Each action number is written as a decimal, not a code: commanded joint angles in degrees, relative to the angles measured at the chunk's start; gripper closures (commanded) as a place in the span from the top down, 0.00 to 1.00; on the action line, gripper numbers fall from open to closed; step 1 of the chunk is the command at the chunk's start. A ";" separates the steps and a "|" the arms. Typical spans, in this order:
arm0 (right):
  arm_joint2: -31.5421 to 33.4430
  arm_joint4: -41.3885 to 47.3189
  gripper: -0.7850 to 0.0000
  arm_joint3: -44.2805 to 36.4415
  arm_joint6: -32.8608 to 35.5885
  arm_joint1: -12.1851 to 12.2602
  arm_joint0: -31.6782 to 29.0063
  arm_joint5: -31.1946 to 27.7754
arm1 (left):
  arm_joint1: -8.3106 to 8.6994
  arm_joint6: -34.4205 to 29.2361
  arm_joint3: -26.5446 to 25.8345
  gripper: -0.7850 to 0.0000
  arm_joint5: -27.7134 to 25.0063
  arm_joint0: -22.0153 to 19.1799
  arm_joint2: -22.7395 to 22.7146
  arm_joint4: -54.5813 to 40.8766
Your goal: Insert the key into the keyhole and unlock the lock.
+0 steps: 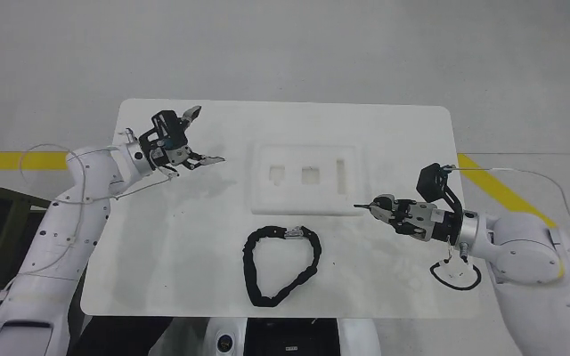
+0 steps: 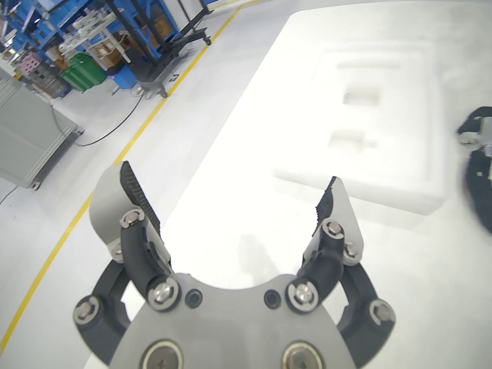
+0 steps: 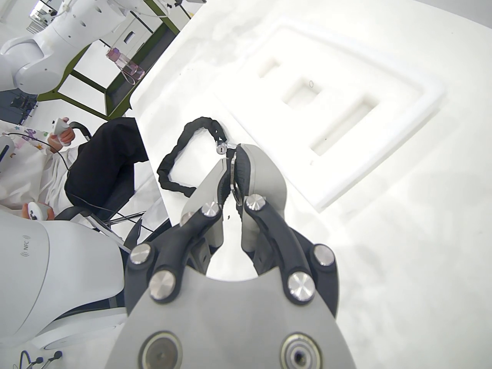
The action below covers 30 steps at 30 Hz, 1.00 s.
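The lock [image 1: 248, 262] is a chain sleeved in black fabric. It lies in a closed loop on the white desk [image 1: 178, 258], toward the near edge and just in front of the white foam tray [image 1: 307, 206]. A small silver cylinder [image 3: 221, 150] joins the chain's ends on the loop's far side, its round keyhole face bright in the right wrist view.

The right end effector [image 3: 230, 163] is pressed together on the key [image 3: 233, 172], a thin metal piece with a wire ring, to the right of the loop and apart from it. The left end effector [image 2: 230, 182] is spread wide over the desk's far left, well apart from the lock.
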 commanded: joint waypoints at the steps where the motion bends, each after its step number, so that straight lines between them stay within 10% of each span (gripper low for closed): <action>1: 0.00 0.00 0.00 0.00 0.00 0.00 0.00 0.00 | -0.05 0.52 -1.86 1.00 -1.65 0.71 0.84 -0.35; 30: 0.00 0.00 0.00 0.00 0.00 0.00 0.00 0.00 | -0.13 -3.13 -10.53 1.00 -8.35 1.39 17.56 0.83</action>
